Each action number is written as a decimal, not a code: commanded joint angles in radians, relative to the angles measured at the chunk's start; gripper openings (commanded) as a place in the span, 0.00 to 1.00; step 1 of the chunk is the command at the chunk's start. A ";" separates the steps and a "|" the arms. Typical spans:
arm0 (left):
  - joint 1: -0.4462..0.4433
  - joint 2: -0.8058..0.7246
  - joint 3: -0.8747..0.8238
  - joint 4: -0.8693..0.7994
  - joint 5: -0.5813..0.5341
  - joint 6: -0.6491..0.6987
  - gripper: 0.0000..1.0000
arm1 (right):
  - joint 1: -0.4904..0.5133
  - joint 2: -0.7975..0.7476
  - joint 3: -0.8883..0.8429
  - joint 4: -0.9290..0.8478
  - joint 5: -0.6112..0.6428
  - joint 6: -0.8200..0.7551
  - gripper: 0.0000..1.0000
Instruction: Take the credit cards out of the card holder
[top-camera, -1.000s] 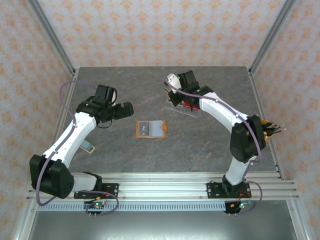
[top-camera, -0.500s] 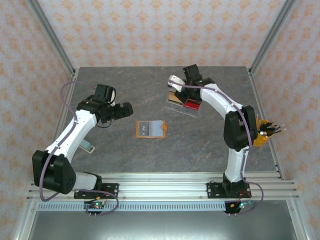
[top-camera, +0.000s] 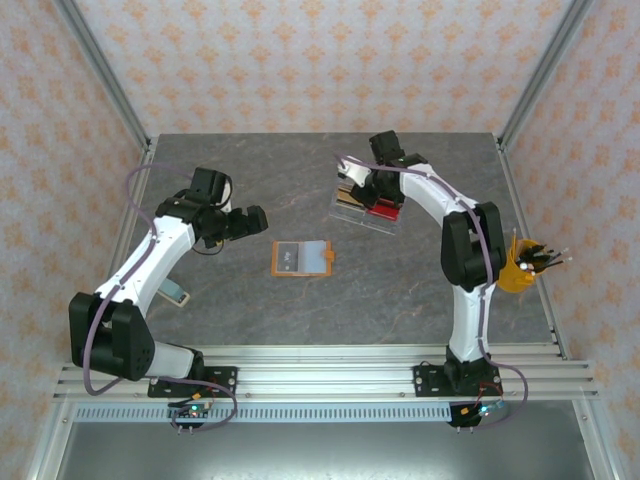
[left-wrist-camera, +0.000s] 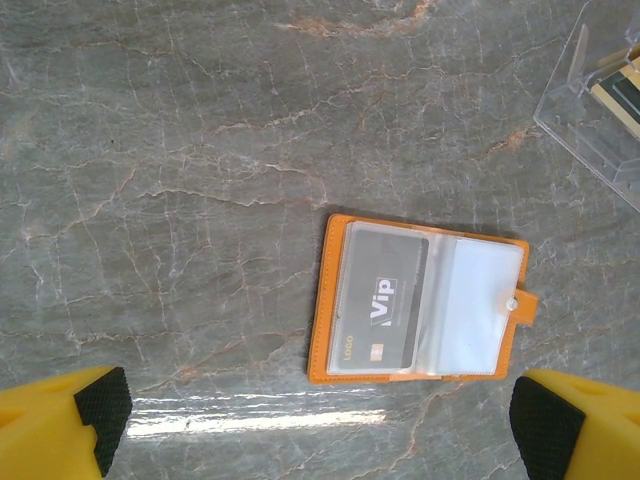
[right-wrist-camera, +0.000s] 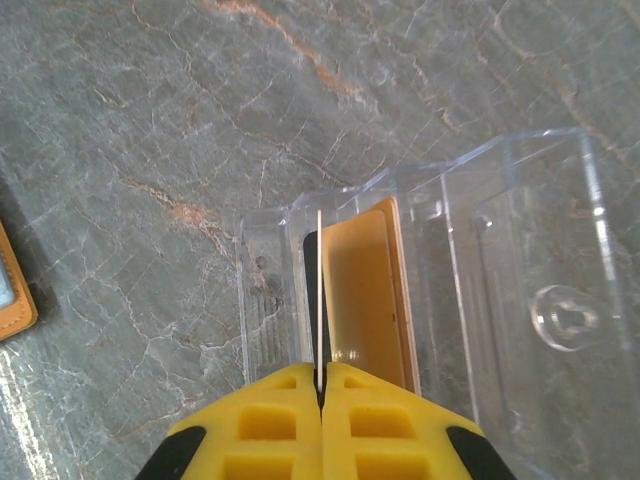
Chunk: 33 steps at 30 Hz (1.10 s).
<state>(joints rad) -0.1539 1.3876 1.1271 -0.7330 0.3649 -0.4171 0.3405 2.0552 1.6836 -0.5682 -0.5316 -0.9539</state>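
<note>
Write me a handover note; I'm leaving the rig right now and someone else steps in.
Left gripper: open, empty, hovering beside the card holder.
Right gripper: shut on a thin card, seen edge-on, above the clear case.
Card holder: lies open on the table; a grey card sits in one sleeve, the other looks empty.
Done: apparently one card out.
Left: release it, pull the grey card.

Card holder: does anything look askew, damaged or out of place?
Nothing stands out. The card holder lies open and flat on the table, with one dark card seated in one sleeve and the other sleeve looking empty.
</note>
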 joint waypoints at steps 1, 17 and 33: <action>0.010 0.015 0.014 -0.003 0.023 0.011 1.00 | 0.002 0.022 0.048 0.002 -0.007 0.009 0.00; 0.011 0.025 0.007 0.017 0.086 0.012 1.00 | 0.003 0.064 0.138 -0.053 -0.004 -0.015 0.00; 0.011 0.029 0.003 0.023 0.101 0.012 1.00 | 0.002 0.081 0.140 -0.047 0.025 -0.048 0.14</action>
<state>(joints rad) -0.1539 1.4101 1.1271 -0.7242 0.4564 -0.4171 0.3412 2.1258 1.7882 -0.6060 -0.5209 -0.9810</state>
